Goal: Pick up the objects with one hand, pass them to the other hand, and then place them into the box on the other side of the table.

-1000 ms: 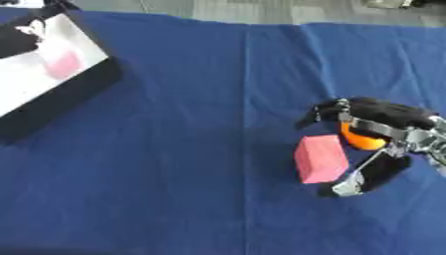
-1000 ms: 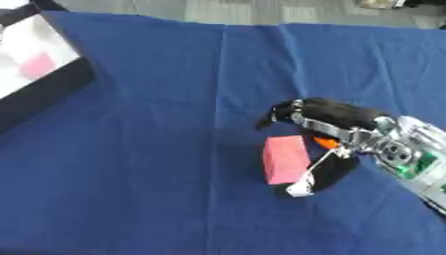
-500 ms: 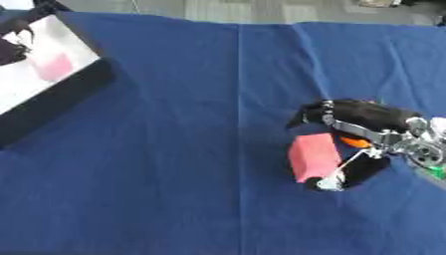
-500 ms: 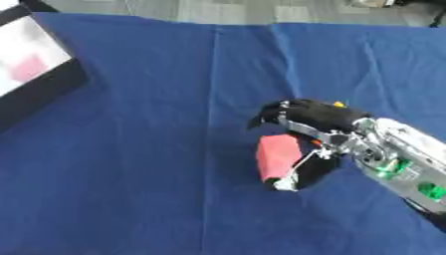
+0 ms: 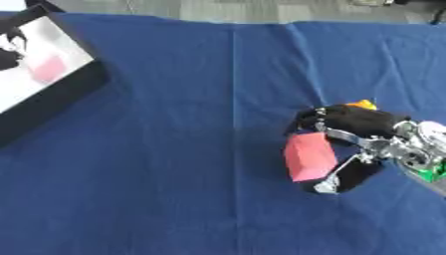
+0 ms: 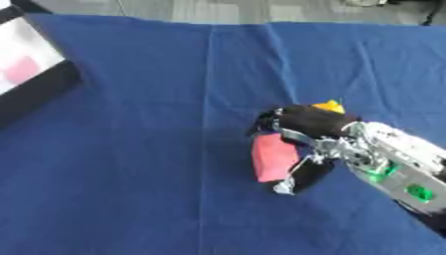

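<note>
Pink block point(image 5: 307, 156) pinched in right hand point(image 5: 362, 130), fingers curled round it — orange thing point(image 5: 362, 104) just behind, box point(image 5: 54, 94) far left.

1. Even, bright light is falling from overhead onto the blue cloth point(image 5: 157, 164), leaving only soft shadows.
2. Glare is washing out the box point(image 5: 42, 74) interior at ten o'clock.
3. Blur is softening the right hand point(image 6: 313, 134) and the pink block point(image 5: 308, 156).
</note>
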